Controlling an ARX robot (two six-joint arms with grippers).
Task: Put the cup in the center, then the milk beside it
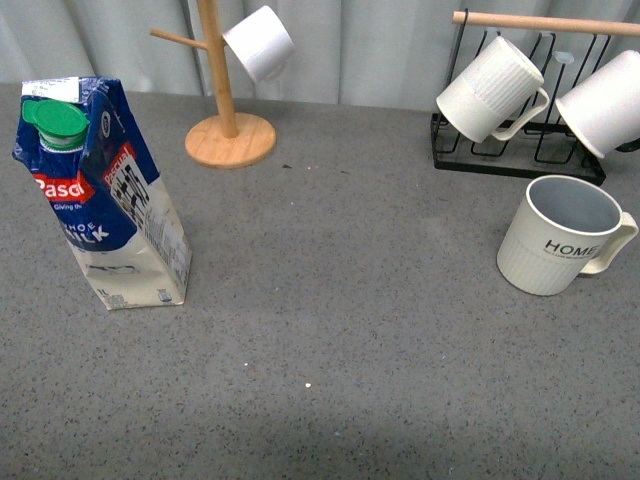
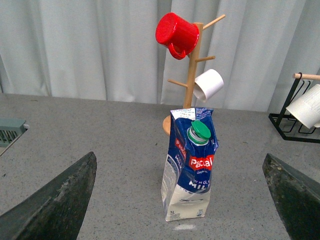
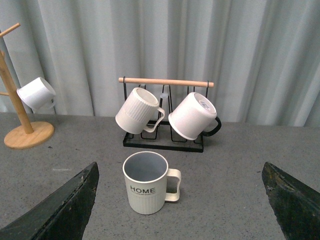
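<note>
Standing upright at bench (image 1: 330, 330) right side, cup (image 1: 560, 236): likely rigid ceramic, light, smooth, breakable; grip rim wall or handle. Milk (image 1: 105, 195) at left: dented, probably squashy carton; hold mid-body. Left pincer (image 2: 178, 156), right pincer (image 3: 180, 165) both spread, empty.

Mug tree and wire rack along the back of the tabletop.

Well beyond the left claw (image 2: 180, 156), straight ahead: wooden mug tree (image 2: 194, 65) carrying a red mug (image 2: 176, 34) near its top and a small white cup (image 2: 209, 84) lower down. Ahead of the right claw (image 3: 180, 165), further back: black wire rack (image 3: 162, 148) with wooden bar (image 3: 165, 82), holding a ribbed white mug (image 3: 137, 111) and a second white mug (image 3: 192, 116), both tilted. Behind all, grey curtain (image 3: 150, 40).
</note>
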